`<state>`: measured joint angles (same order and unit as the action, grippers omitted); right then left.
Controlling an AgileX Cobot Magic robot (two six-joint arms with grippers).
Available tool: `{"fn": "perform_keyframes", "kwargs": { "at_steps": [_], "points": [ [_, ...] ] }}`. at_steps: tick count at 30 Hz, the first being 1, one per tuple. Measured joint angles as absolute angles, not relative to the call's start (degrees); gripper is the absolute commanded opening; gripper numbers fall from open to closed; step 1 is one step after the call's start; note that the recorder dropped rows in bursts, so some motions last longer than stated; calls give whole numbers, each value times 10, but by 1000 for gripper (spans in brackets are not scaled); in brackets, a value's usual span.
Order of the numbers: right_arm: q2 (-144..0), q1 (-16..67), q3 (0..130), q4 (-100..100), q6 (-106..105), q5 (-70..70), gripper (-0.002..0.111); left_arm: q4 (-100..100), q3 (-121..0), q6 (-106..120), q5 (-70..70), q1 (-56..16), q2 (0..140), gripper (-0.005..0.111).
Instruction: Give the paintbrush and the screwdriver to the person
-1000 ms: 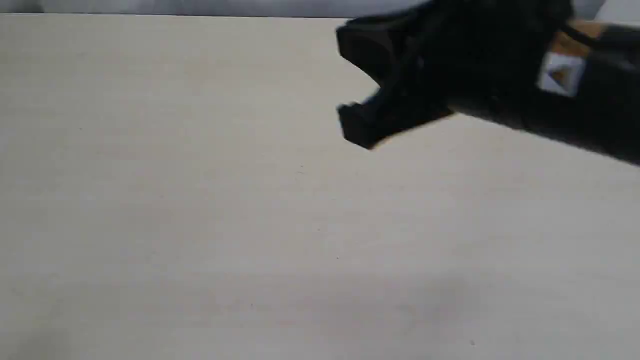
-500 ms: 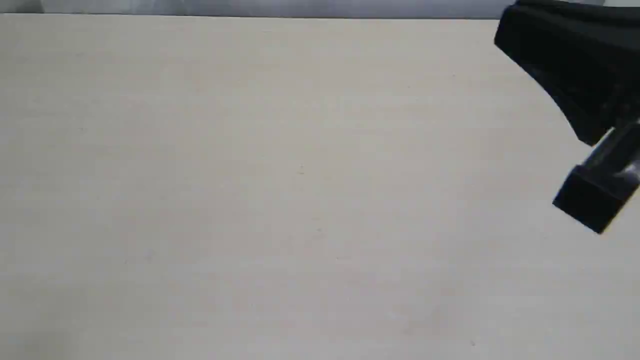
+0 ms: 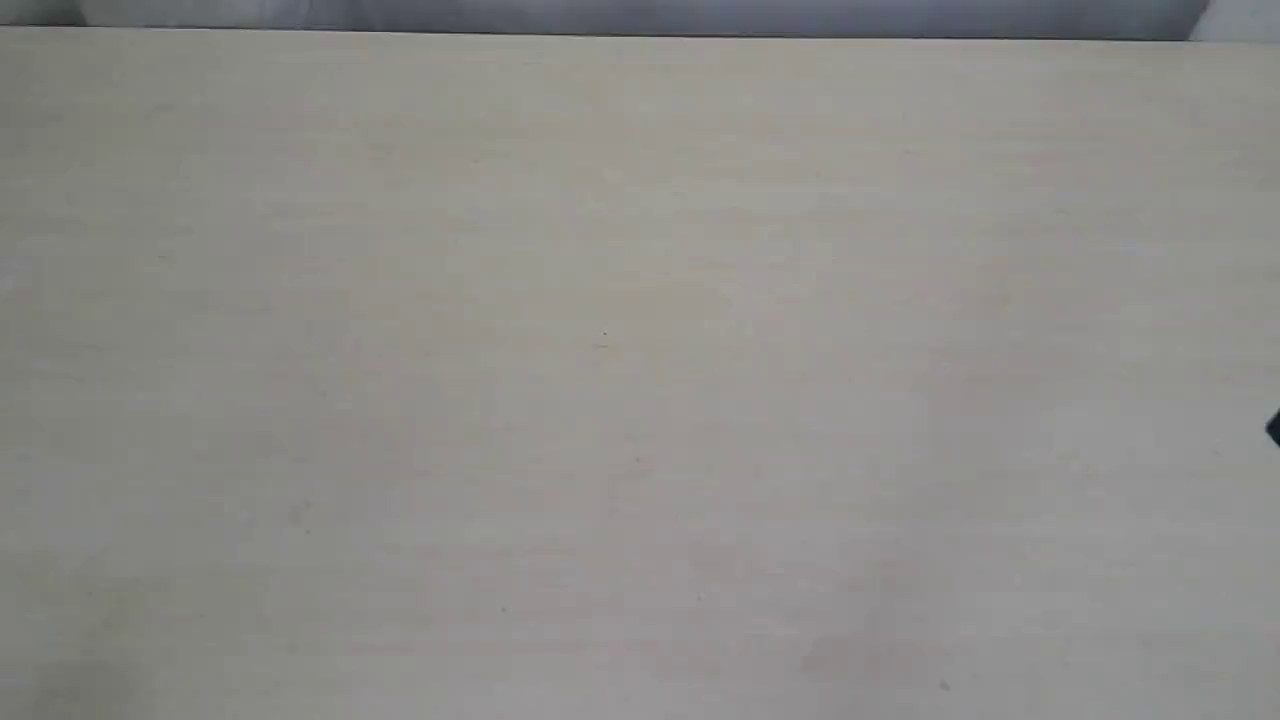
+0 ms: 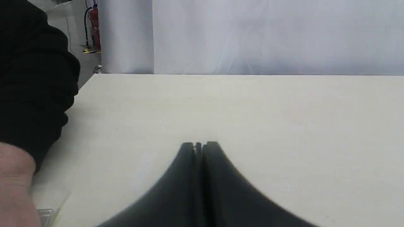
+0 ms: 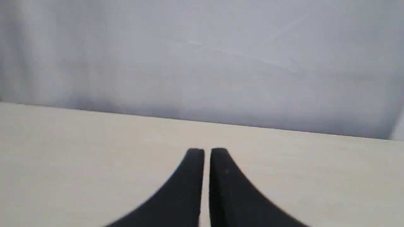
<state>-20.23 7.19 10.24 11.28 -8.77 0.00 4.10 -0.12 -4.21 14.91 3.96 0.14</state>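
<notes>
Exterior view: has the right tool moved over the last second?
Yes. The right tool swept rightward, away from the speck on the table, and off the view's right edge; only a dark sliver shows there.

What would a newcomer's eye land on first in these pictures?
The person's black sleeve and bare hand loom by the edge of the pale table in the left wrist view. Next come the black left gripper and right gripper, each shut on nothing above that table.
</notes>
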Motion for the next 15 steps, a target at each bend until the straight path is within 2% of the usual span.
{"fn": "perform_keyframes", "kwargs": {
  "at_steps": [7,15],
  "points": [
    [-98,-45,43,113,-97,0,5,41,-1,-42,149,40,1,0],
    [-30,-78,2,113,-98,5,5,41,-1,-42,149,40,1,0]
  ]
}}
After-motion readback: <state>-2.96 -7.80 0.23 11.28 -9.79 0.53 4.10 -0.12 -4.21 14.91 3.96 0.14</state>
